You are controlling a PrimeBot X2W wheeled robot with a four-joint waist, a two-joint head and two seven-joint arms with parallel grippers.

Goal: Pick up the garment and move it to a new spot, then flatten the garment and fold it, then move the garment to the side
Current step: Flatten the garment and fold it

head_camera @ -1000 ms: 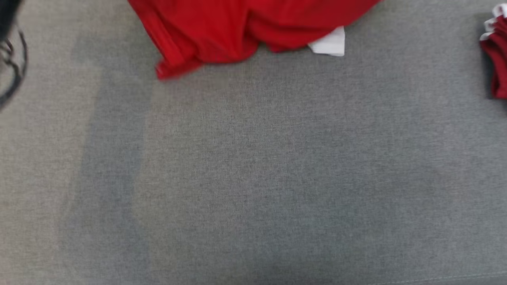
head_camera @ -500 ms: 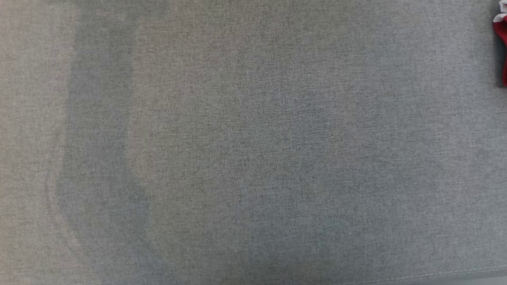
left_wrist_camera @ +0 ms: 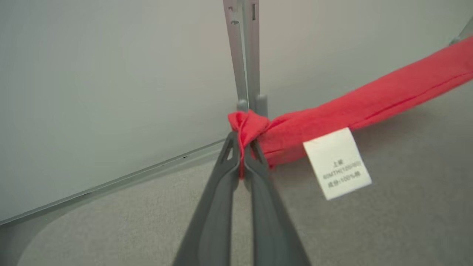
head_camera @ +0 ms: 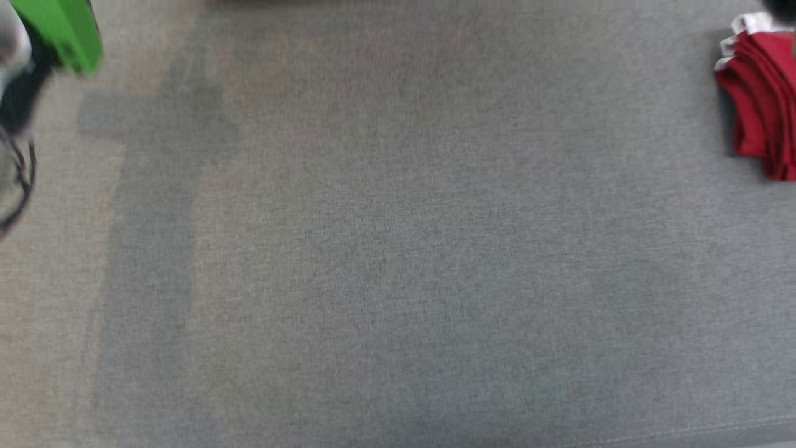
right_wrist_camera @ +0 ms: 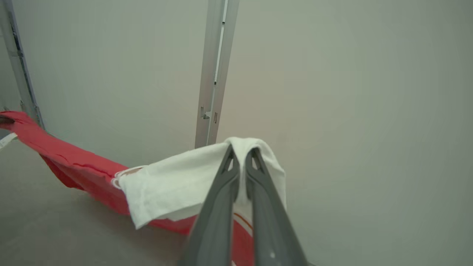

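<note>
The garment (left_wrist_camera: 369, 107) is strung between the two claws as a rolled, rope-like band of soft red knit. In the left wrist view it runs from the centre of the frame to the upper right corner, throwing a shadow on the desk (left_wrist_camera: 111, 229) below. The left claw (left_wrist_camera: 242, 144) has its dark, smooth fingers pressed together on a bunched red corner. A small white tag (left_wrist_camera: 337, 162), rectangular with faint grey print, hangs from the band just right of the fingertips.

The right claw (right_wrist_camera: 242, 151) is pinched shut on the white sleeve (right_wrist_camera: 173, 184), a thicker, matte cloth draped over the fingertips and folded down to the left. Red-and-white trim (right_wrist_camera: 242, 221) peeks out just below it. From there the red body sags toward the left edge of the frame; I cannot tell if it touches the desk.

Behind both claws stands a pale, plain wall with slotted grey metal uprights (right_wrist_camera: 214, 74).

In the head view the desk top is a grey woven cloth. A folded red pile (head_camera: 762, 99) edged in white lies at the upper right. A blurred green thing (head_camera: 62, 31) sits at the upper left, with a black cable (head_camera: 22, 186) looping below it.
</note>
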